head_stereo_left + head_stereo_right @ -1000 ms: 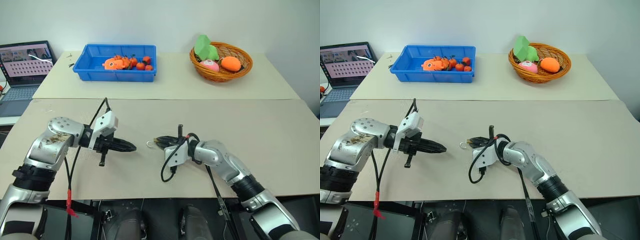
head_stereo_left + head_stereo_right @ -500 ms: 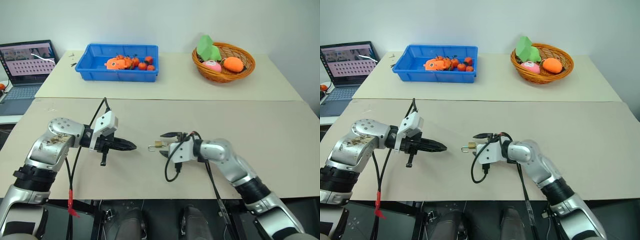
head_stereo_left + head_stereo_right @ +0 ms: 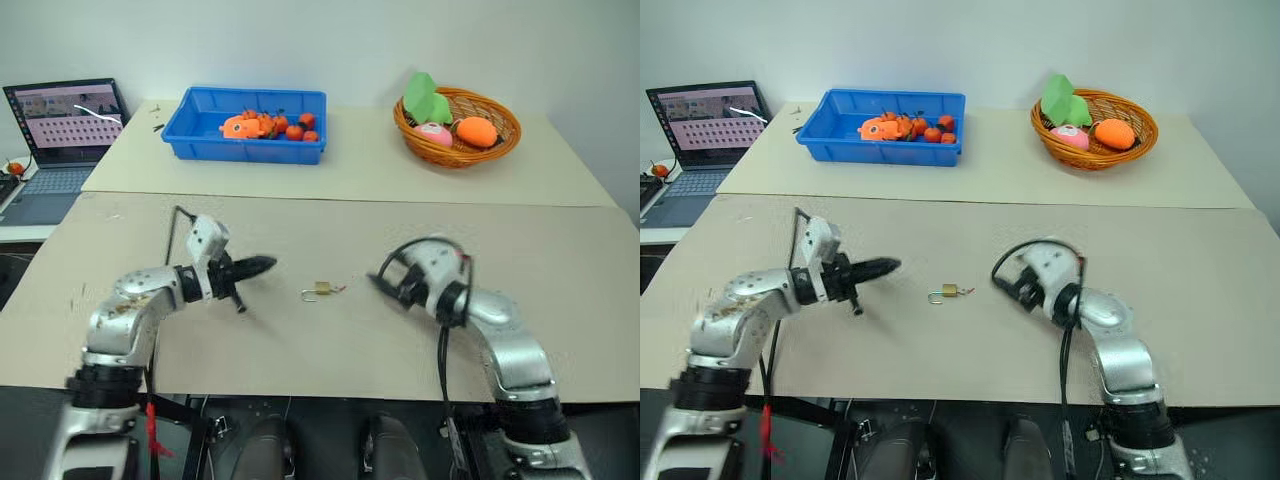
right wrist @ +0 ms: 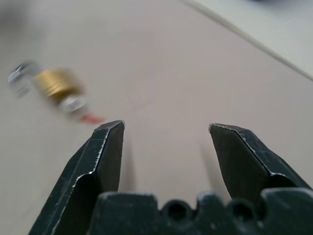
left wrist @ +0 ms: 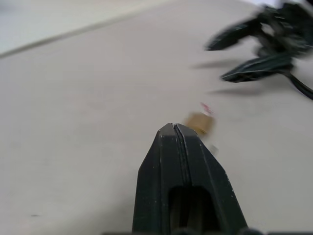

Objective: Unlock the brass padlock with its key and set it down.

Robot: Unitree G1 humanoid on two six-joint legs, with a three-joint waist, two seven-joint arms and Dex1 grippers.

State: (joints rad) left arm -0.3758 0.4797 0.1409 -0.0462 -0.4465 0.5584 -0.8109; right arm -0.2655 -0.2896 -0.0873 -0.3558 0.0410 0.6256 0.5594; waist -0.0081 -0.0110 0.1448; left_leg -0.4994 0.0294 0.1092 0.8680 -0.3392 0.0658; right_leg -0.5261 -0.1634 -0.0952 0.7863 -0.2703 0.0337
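One padlock (image 3: 322, 290) (two grippers)

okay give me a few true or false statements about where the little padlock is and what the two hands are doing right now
1. The brass padlock lies on the table between the two hands. True.
2. The right hand is clamped on the padlock. False: its fingers stand open, holding nothing, apart from the padlock.
3. The left hand is shut. True.
4. The padlock sits in the blue bin. False: the bin stands on the far table, well away from the padlock.

Silver arms (image 3: 125, 312) — black cables (image 3: 441, 350), black-fingered pincers.
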